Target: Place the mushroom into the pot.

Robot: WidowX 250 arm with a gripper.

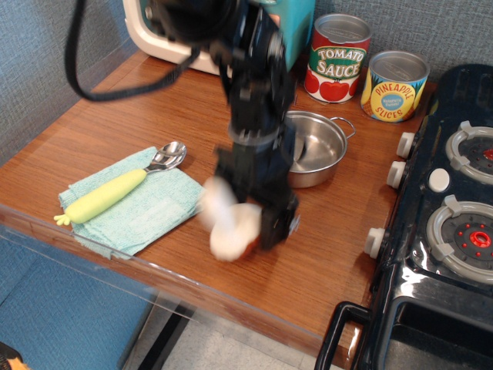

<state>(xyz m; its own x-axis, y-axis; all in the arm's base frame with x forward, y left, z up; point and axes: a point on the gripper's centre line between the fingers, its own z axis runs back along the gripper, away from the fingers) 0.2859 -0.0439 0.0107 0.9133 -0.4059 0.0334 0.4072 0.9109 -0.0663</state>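
The plush mushroom (225,225) lies blurred near the table's front edge, its cream stem pointing up and left and a bit of reddish cap (249,247) showing below. My gripper (250,223) is down on it, black fingers (275,225) closed around the cap end. The shiny steel pot (323,146) stands empty just behind and to the right of the gripper, one wire loop handle toward the cans.
A tomato sauce can (339,58) and a pineapple can (394,85) stand behind the pot. A toy stove (454,223) fills the right side. A yellow-handled spoon (115,193) lies on a teal cloth (154,220) at the left. A toy microwave (150,31) is at the back.
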